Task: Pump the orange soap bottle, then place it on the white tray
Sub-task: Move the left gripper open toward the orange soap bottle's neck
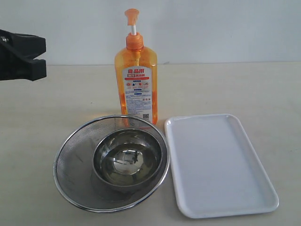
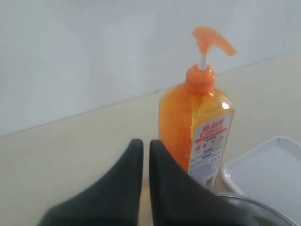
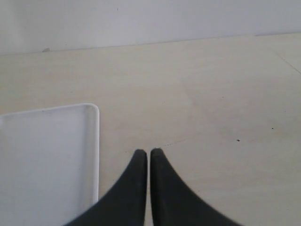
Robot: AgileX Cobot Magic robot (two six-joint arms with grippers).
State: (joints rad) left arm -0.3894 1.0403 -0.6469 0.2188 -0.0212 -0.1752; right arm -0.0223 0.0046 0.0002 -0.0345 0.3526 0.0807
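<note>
Exterior view showed the left gripper (image 1: 41, 55) at far left, fingers together, holding nothing, well apart from the bottle (image 1: 136, 80). A strainer (image 1: 61, 157) with a bowl (image 1: 99, 162) inside sat just in front of the bottle. The bottle stood upright on the table (image 1: 47, 103): translucent orange, pump raised, white label. The tray (image 1: 221, 160) lay beside the strainer. The right gripper (image 3: 148, 153), fingers together, hung near the tray's edge.

Bare table (image 1: 56, 108) lies open on both sides of the orange soap bottle (image 1: 135, 80), and its pump head (image 1: 132, 16) stands in free air above everything else. In front, the mesh strainer (image 1: 70, 165) holding the steel bowl (image 1: 129, 162) crowds the bottle's base. The low white tray (image 1: 221, 165) lies just beside the strainer, its flat bed bare.
</note>
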